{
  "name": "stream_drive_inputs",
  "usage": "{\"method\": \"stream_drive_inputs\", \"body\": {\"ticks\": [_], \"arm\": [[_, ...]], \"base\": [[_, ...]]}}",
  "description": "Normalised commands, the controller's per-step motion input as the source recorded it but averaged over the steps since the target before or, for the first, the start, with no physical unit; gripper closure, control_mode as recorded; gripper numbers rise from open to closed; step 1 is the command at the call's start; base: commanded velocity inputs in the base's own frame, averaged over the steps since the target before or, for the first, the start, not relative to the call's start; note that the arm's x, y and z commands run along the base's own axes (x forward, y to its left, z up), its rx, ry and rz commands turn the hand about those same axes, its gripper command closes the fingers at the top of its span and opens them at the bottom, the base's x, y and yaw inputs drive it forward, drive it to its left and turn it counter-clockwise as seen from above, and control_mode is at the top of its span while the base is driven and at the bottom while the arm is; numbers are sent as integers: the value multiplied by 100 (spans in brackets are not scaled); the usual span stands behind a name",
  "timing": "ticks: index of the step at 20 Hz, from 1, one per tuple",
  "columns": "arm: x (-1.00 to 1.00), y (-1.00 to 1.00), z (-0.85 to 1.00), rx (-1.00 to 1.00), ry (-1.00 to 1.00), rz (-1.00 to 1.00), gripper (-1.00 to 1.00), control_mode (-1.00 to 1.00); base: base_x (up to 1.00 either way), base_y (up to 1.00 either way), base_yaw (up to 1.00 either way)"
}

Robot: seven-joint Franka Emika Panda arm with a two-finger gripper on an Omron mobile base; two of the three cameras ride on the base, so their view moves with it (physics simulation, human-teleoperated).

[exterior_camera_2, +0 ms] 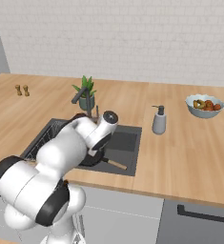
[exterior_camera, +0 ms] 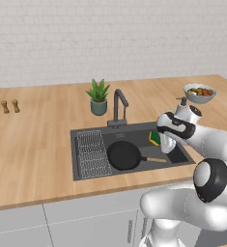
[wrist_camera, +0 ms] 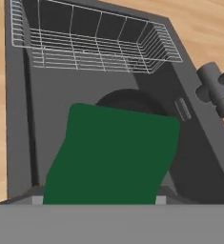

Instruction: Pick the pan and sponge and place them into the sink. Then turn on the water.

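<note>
The black pan [exterior_camera: 123, 155] lies flat on the floor of the dark grey sink [exterior_camera: 134, 129], its wooden handle pointing right. My gripper [exterior_camera: 161, 141] hangs over the right part of the basin, just above the handle, shut on the green and yellow sponge [exterior_camera: 154, 138]. In the hand view the sponge's green face [wrist_camera: 113, 157] covers my fingertips, with the pan [wrist_camera: 132, 99] below it and the base of the faucet [wrist_camera: 217, 90] to the right. The tall dark faucet [exterior_camera: 118, 103] stands behind the sink with no water running. From the right base view my arm hides much of the pan [exterior_camera_2: 92, 158].
A wire rack [exterior_camera: 93, 154] fills the sink's left side. A potted plant [exterior_camera: 98, 97] stands beside the faucet, a soap dispenser [exterior_camera_2: 158, 121] to the sink's right, and a fruit bowl [exterior_camera: 200, 92] beyond it. Two small shakers [exterior_camera: 10, 106] sit far left on the counter.
</note>
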Motion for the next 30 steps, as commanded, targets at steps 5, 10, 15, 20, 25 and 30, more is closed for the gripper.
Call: {"method": "stream_drive_inputs", "body": {"ticks": [5,10,15,20,25,30], "arm": [[52,28,-35,0,7,-1,100,-100],[53,19,-47,0,12,0,100,-100],[37,1,-51,0,9,0,100,-100],[27,0,-50,0,4,0,100,-100],[10,5,-33,0,0,0,100,-100],[25,14,-27,0,0,1,100,-100]], "base": [[0,0,0],[0,0,0],[0,0,0],[0,0,0],[0,0,0],[0,0,0]]}}
